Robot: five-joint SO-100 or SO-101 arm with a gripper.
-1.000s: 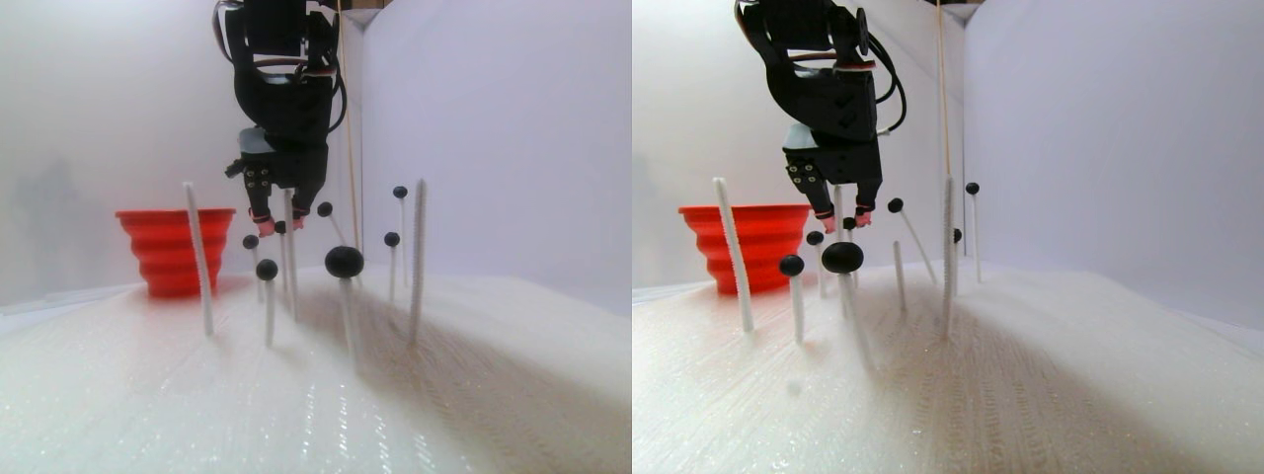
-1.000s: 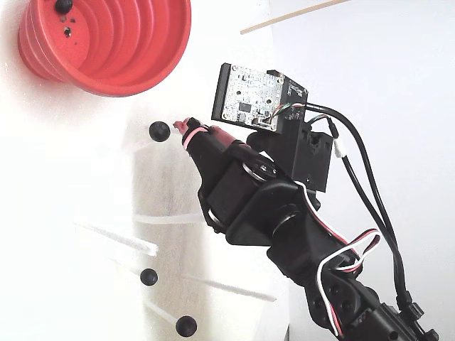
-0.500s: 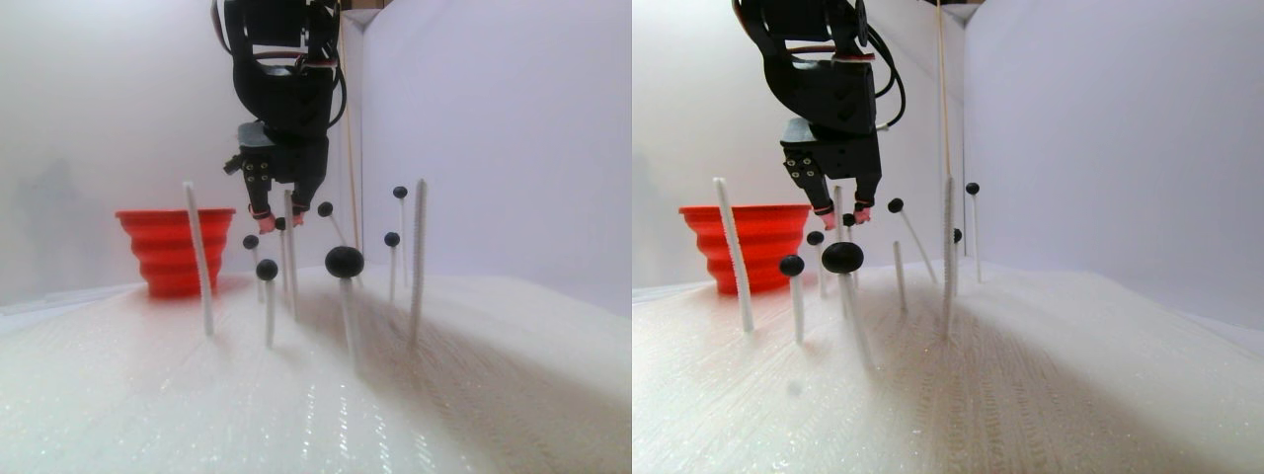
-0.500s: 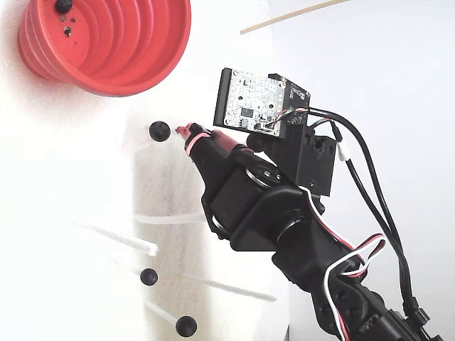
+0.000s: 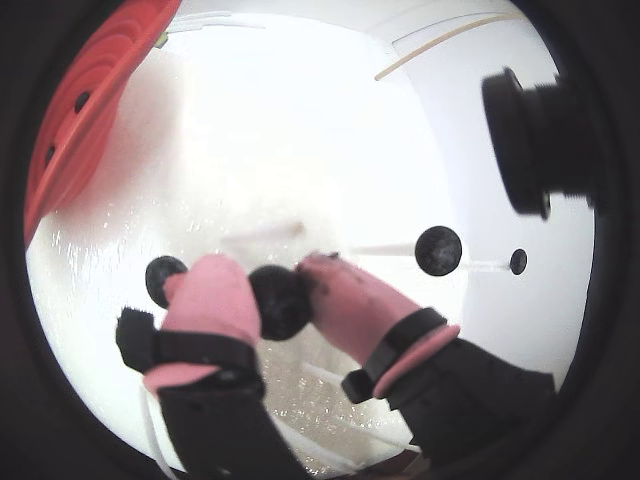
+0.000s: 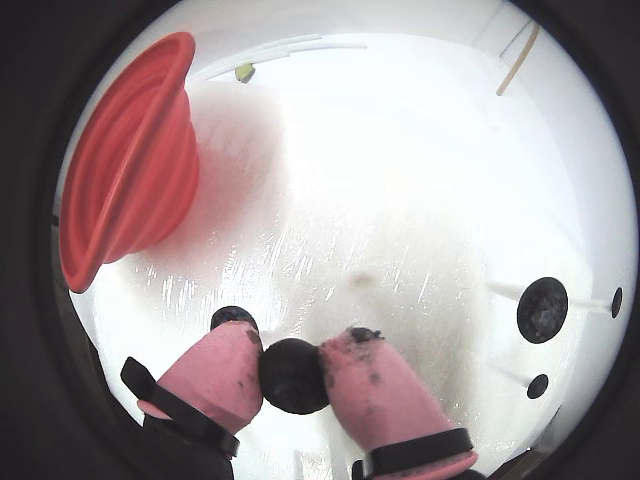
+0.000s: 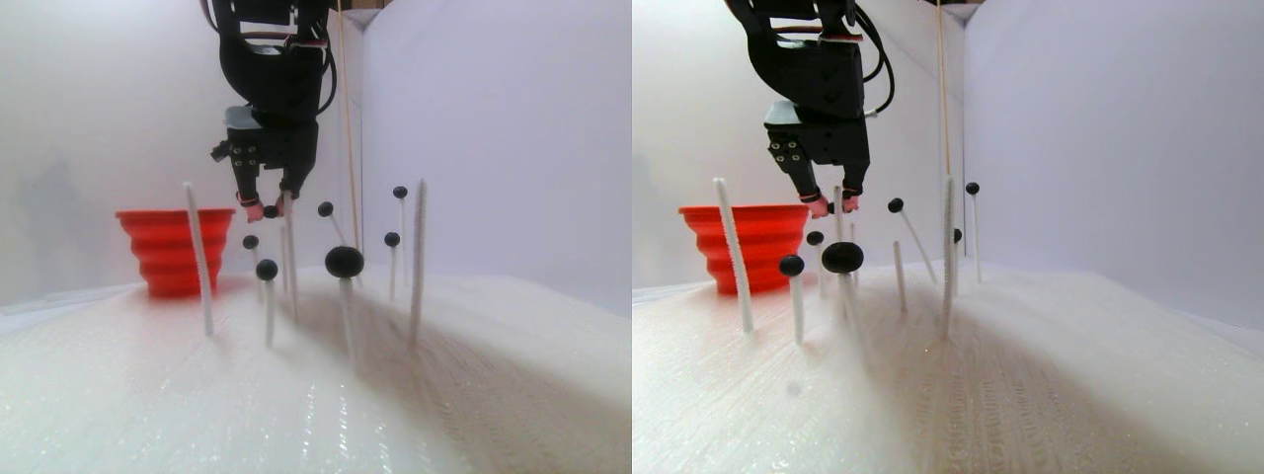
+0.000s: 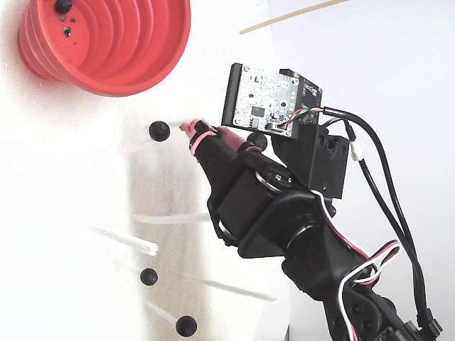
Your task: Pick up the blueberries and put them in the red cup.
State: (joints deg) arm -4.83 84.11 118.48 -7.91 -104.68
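Note:
My gripper (image 6: 292, 358) is shut on one black blueberry (image 6: 293, 376), pinched between its pink fingertips; a wrist view shows the same grip (image 5: 280, 292). In the stereo pair view the gripper (image 7: 269, 210) hangs above the white sticks, to the right of the red cup (image 7: 176, 252). The fixed view shows the red cup (image 8: 106, 42) at top left with a blueberry (image 8: 64, 6) inside, and the gripper tip (image 8: 188, 128) below it. Another blueberry (image 8: 159, 131) sits on its stick just left of the fingertips. More blueberries (image 7: 344, 262) stand on sticks nearby.
Thin white sticks (image 7: 197, 259) rise from the white foam floor, some bare, some topped by balls (image 8: 148, 276). A tall bare stick (image 7: 419, 257) stands to the right. A thin wooden rod (image 8: 291, 15) and white walls bound the back.
The arm has risen, carrying the gripper and its blueberry up clear of the stick tops. The other balls and the cup have not moved.

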